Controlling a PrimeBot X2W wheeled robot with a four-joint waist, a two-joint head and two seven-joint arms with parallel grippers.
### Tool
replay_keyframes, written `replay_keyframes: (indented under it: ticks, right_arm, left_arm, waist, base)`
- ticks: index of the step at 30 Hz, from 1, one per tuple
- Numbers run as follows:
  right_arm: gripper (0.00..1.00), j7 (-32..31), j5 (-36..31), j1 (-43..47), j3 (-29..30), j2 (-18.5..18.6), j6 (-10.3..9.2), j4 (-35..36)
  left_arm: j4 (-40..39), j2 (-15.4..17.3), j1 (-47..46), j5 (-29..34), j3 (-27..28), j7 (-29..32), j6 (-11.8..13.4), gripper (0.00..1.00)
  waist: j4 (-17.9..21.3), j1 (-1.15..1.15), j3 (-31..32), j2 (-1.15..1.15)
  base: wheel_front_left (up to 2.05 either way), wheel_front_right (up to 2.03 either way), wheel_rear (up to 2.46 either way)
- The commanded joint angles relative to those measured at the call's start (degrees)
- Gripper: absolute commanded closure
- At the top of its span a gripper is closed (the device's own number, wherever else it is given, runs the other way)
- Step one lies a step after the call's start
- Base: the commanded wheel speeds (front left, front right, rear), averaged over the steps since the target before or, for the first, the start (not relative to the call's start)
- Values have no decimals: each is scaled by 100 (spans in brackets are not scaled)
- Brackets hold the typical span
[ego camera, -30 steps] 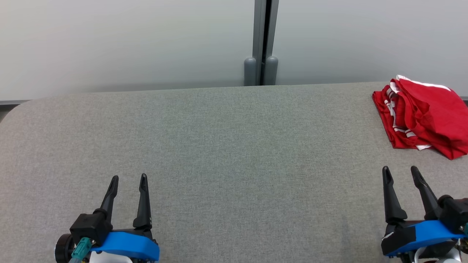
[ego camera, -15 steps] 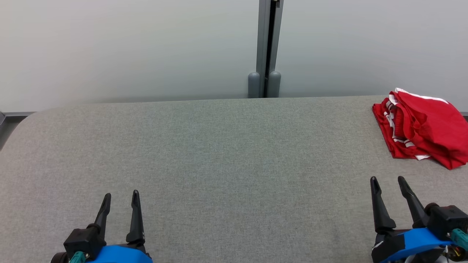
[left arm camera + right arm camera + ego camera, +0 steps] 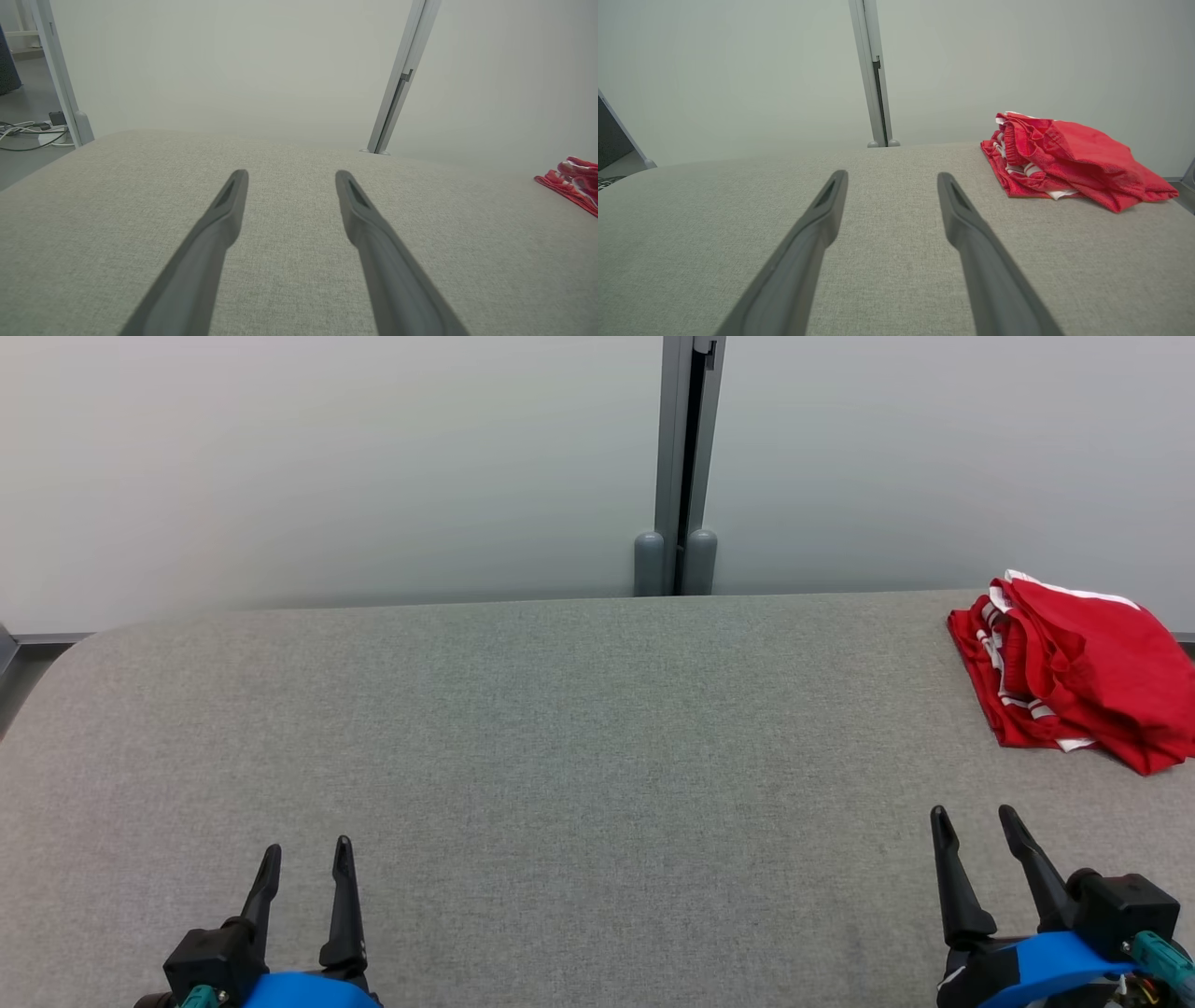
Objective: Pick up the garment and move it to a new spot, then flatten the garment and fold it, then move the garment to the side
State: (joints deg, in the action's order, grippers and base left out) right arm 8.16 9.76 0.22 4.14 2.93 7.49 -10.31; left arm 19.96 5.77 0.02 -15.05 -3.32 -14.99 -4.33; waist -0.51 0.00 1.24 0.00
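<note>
Under and ahead of both sets of jaws you have a grey woven table top [image 3: 560,728], its far left corner rounded. Past its far edge, straight beyond the jaws, you face pale wall panels [image 3: 327,467]. Between the panels stands a grey upright post [image 3: 686,429], ahead of the gap between the left jaws and the right jaws, with two rounded caps [image 3: 649,560] at its foot by the table's far edge. Off to the left of the left jaws you'll see a second post [image 3: 56,70]. Beside its base, cables [image 3: 18,135] lie on the grey floor [image 3: 28,163].
</note>
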Motion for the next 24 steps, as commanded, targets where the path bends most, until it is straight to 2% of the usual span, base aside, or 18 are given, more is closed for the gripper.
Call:
replay_keyframes:
  ticks: [1,13,14,20,24]
  right_arm:
    - [0,32,31,15,4,-3,1,-21]
    - [0,110,100,-98,-46,-3,1,-176]
    - [100,77,60,-38,-39,-1,0,-171]
    - [100,35,69,72,-30,-47,-1,-485]
    - [100,-70,522,7,9,-44,-1,-503]
  left_arm:
    - [10,4,45,48,8,-24,-13,0]
    - [-14,-15,33,99,16,-24,-27,0]
    - [2,-23,0,90,8,1,-25,100]
    - [285,-97,149,76,6,39,-25,100]
    - [260,-107,81,-353,86,180,-41,100]
  waist:
    - [9,0,0,0]
    - [49,0,-29,0]
    - [49,0,-30,0]
    - [51,1,-31,0]
    - [51,1,-35,0]
  base:
    - [0,0,0]
    - [0,0,0]
    - [0,0,0]
    - [0,0,0]
    - [0,0,0]
